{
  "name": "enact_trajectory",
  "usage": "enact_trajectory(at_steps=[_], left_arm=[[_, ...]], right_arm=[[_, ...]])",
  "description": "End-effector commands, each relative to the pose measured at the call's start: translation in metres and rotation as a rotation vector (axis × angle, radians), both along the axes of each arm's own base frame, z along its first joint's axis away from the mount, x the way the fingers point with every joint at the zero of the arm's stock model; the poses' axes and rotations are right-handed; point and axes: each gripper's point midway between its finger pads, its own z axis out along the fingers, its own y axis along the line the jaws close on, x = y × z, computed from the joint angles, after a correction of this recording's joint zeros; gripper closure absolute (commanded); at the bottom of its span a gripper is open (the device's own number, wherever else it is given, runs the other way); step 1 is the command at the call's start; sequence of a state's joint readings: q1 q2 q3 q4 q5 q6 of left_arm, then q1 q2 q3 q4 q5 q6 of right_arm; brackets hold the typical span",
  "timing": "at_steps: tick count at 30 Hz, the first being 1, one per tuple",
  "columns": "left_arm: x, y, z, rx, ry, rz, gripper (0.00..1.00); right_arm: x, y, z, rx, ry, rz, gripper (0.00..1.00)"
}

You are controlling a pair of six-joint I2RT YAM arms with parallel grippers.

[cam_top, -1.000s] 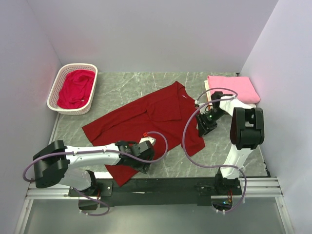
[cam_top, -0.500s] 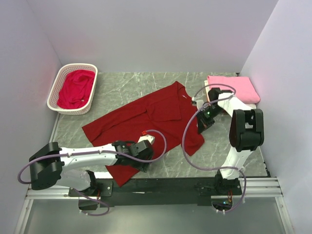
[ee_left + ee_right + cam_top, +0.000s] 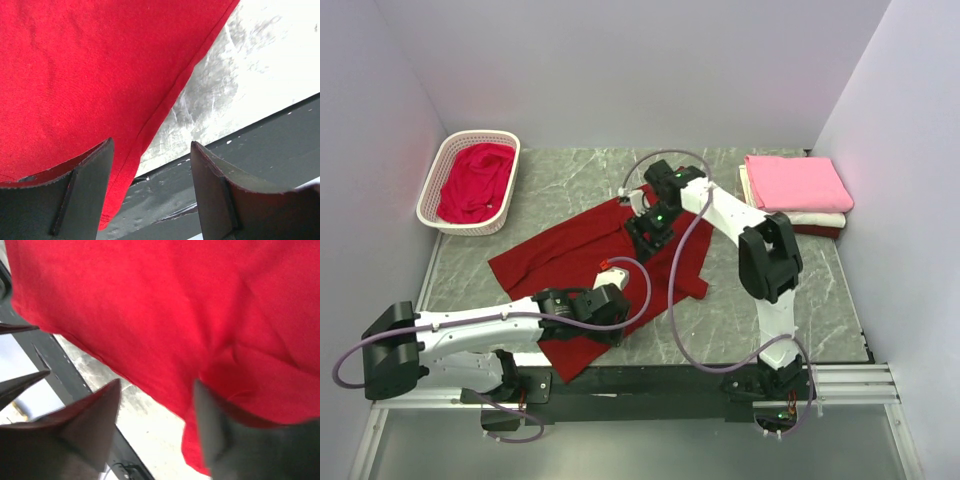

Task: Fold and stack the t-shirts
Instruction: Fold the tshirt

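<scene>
Nearest the arm bases, the left tool (image 3: 151,144) sits low over the near hem of the dark red t-shirt (image 3: 570,255). Its two fingers are spread, and the hem runs between them over the marble desk (image 3: 820,300). Nothing looks pinched, so it reads as released. The dark red t-shirt lies across the middle of the desk on a slant. Its left part is spread flat, while its right side lies doubled over toward the centre, which looks like a first fold rather than a finished packet. Over that doubled part hovers the right tool (image 3: 648,228). The blurred right wrist view shows its fingers standing apart above bunched red cloth, with nothing clearly caught between them. Farther back on the right is the stack: a folded pink t-shirt (image 3: 798,182) rests squarely on a folded white t-shirt (image 3: 815,219), well apart from the shirt being worked. At the far left, the white lattice basket (image 3: 432,190) holds a crumpled crimson t-shirt (image 3: 475,180), untouched and unfolded. Judging from this, two shirts are folded and stacked and the third is partly folded. It appears to need its remaining folds and a carry to the pile. The basket shirt would then need taking out, spreading, folding and stacking, so roughly half the work looks to be left.
</scene>
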State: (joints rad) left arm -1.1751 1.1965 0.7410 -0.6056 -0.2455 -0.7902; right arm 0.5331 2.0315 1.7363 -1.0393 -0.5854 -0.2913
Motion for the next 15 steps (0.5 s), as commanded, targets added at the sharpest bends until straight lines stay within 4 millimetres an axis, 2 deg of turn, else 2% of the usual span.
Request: enact_trajectory(at_steps=[1, 2, 3, 4, 7, 10, 11, 12, 15], left_arm=[[0.006, -0.004, 0.015, -0.054, -0.040, 0.041, 0.32], [0.006, -0.004, 0.016, -0.055, -0.041, 0.042, 0.32], [0.006, -0.003, 0.016, -0.057, -0.046, 0.044, 0.32], [0.007, -0.002, 0.016, -0.056, -0.047, 0.047, 0.32], [0.010, -0.001, 0.018, -0.062, -0.068, 0.054, 0.32], [0.012, 0.001, 0.018, -0.062, -0.081, 0.061, 0.31], [0.012, 0.001, 0.018, -0.064, -0.081, 0.061, 0.31], [0.012, 0.001, 0.018, -0.065, -0.082, 0.061, 0.31], [0.011, 0.000, 0.017, -0.067, -0.076, 0.064, 0.31]], right_arm=[[0.003, 0.001, 0.015, 0.003, -0.012, -0.017, 0.25], [0.006, -0.005, 0.019, 0.009, -0.048, -0.005, 0.15], [0.011, -0.016, 0.017, 0.010, -0.063, -0.015, 0.14], [0.015, -0.025, 0.029, 0.025, -0.111, -0.012, 0.14], [0.024, -0.056, 0.038, 0.049, -0.174, -0.017, 0.13], [0.022, -0.076, 0.032, 0.072, -0.181, 0.049, 0.12], [0.022, -0.080, 0.029, 0.081, -0.190, 0.090, 0.12], [0.013, -0.082, 0.021, 0.078, -0.124, 0.126, 0.12], [0.005, -0.072, 0.018, 0.128, -0.079, 0.209, 0.12]])
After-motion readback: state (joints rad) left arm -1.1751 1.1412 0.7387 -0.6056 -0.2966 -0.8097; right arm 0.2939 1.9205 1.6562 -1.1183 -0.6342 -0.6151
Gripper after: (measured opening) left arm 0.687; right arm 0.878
